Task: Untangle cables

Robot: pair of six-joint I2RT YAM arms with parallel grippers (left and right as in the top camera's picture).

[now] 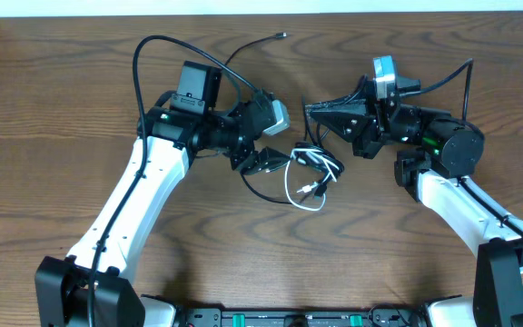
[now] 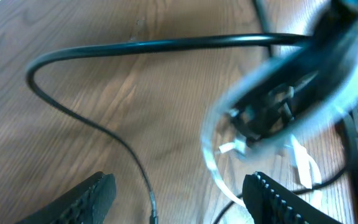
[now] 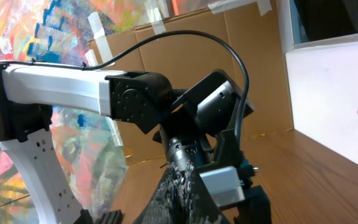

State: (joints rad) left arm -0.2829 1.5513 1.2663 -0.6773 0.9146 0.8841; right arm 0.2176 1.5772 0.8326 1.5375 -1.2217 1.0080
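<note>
At centre, left gripper: spread, empty.
At its 3 o'clock, white cable: just beside, looped with black cable.
Loop axis: 12 to 6 o'clock.
At 12 o'clock of loops, right gripper: pressed together; left gripper judged nearer.

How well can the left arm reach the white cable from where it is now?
Probably well. The left gripper stands open right beside the white cable, facing it, and nothing blocks the way between them. The black cable seems to run close by it, though, so the fingers might catch both.
</note>
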